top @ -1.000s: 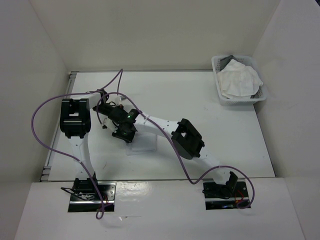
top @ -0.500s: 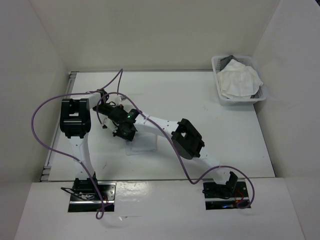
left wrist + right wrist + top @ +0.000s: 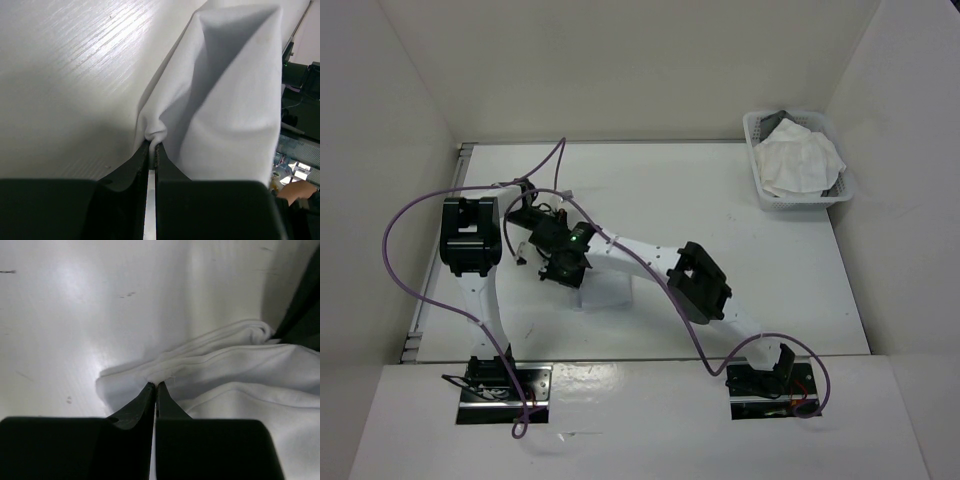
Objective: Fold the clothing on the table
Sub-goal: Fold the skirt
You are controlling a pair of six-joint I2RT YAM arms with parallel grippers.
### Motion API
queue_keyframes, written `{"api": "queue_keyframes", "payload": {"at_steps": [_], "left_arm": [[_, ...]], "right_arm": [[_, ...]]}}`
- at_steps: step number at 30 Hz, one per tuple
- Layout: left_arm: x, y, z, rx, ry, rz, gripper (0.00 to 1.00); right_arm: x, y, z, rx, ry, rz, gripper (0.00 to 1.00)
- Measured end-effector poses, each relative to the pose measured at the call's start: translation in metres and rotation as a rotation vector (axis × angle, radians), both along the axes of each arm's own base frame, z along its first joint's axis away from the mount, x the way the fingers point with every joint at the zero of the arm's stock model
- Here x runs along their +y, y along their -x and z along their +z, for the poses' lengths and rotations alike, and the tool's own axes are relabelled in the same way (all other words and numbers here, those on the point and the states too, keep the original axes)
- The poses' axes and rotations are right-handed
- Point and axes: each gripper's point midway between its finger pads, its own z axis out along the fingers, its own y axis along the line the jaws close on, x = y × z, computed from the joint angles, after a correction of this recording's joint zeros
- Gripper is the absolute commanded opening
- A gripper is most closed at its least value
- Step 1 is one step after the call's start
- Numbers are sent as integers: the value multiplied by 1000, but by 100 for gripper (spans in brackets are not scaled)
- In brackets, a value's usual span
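The clothing [image 3: 608,291] is a white fabric piece lying on the table [image 3: 740,250] left of centre, mostly hidden under both wrists in the top view. My left gripper [image 3: 154,145] is shut on a raised fold of the clothing [image 3: 220,105], which tents upward from the jaws. My right gripper [image 3: 156,385] is shut on a bunched edge of the clothing [image 3: 240,370], low over the tabletop. From above, the left gripper [image 3: 532,245] and right gripper [image 3: 558,270] sit close together at the cloth's left end.
A white lattice basket [image 3: 756,185] holding crumpled white cloths [image 3: 798,158] stands at the back right corner. White panels wall the table at the back, left and right. Purple cables [image 3: 420,205] loop over the left arm and trail along the right arm.
My right gripper has closed onto the cloth's edge and its wrist has shifted slightly left. The left gripper has kept its grip and place.
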Motion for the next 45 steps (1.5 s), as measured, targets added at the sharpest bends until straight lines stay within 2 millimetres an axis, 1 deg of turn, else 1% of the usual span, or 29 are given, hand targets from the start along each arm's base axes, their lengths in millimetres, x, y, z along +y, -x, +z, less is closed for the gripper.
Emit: {"api": "queue_keyframes", "payload": {"at_steps": [5, 8, 10, 11, 13, 16, 17, 18, 19, 20, 21, 22, 23, 24, 26, 27, 29, 31, 33, 35, 36, 38, 39, 40, 42, 43, 45], "left_arm": [[0, 0, 0, 0, 0, 0, 8], [0, 0, 0, 0, 0, 0, 8], [0, 0, 0, 0, 0, 0, 8], [0, 0, 0, 0, 0, 0, 8], [0, 0, 0, 0, 0, 0, 8], [0, 0, 0, 0, 0, 0, 8], [0, 0, 0, 0, 0, 0, 8], [0, 0, 0, 0, 0, 0, 8], [0, 0, 0, 0, 0, 0, 8], [0, 0, 0, 0, 0, 0, 8], [0, 0, 0, 0, 0, 0, 8], [0, 0, 0, 0, 0, 0, 8], [0, 0, 0, 0, 0, 0, 8], [0, 0, 0, 0, 0, 0, 8], [0, 0, 0, 0, 0, 0, 8], [0, 0, 0, 0, 0, 0, 8], [0, 0, 0, 0, 0, 0, 8], [0, 0, 0, -1, 0, 0, 8], [2, -1, 0, -4, -1, 4, 8], [4, -3, -1, -9, -5, 9, 8], [4, -3, -1, -10, -5, 9, 8], [4, -3, -1, -10, -6, 9, 8], [4, -3, -1, -10, -6, 9, 8], [4, -3, -1, -10, -6, 9, 8], [4, -3, -1, -10, -6, 8, 8], [4, -3, -1, -10, -6, 8, 8], [4, -3, -1, -11, -6, 8, 8]], "right_arm": [[7, 25, 0, 20, 8, 64, 0], [9, 35, -1, 33, 11, 88, 0], [10, 38, -1, 37, 11, 97, 9], [10, 39, -2, 39, 13, 98, 9], [8, 39, -3, 39, 19, 102, 0], [8, 39, -4, 36, 22, 99, 0], [7, 39, -5, 36, 26, 98, 3], [5, 39, -7, 37, 32, 97, 21], [4, 39, -8, 38, 37, 92, 26], [3, 39, -8, 35, 41, 92, 33], [3, 38, -9, 33, 43, 89, 43], [3, 37, -8, 28, 43, 84, 58], [3, 36, -8, 23, 43, 84, 63], [2, 35, -8, 20, 45, 79, 65], [2, 32, -4, 7, 50, 75, 66], [2, 29, 0, 0, 44, 70, 66], [8, 23, 17, -20, 17, 67, 66], [13, 15, 39, -38, -19, 58, 66], [16, 1, 63, -63, -65, 36, 66], [18, -20, 90, -94, -124, 3, 63], [17, -34, 105, -114, -160, -19, 63], [10, -64, 130, -150, -220, -69, 62], [4, -77, 138, -162, -238, -94, 62], [-2, -90, 143, -170, -250, -114, 62], [-15, -112, 143, -177, -251, -157, 62], [-21, -122, 137, -173, -244, -175, 62], [-28, -132, 118, -151, -215, -191, 62]]}}
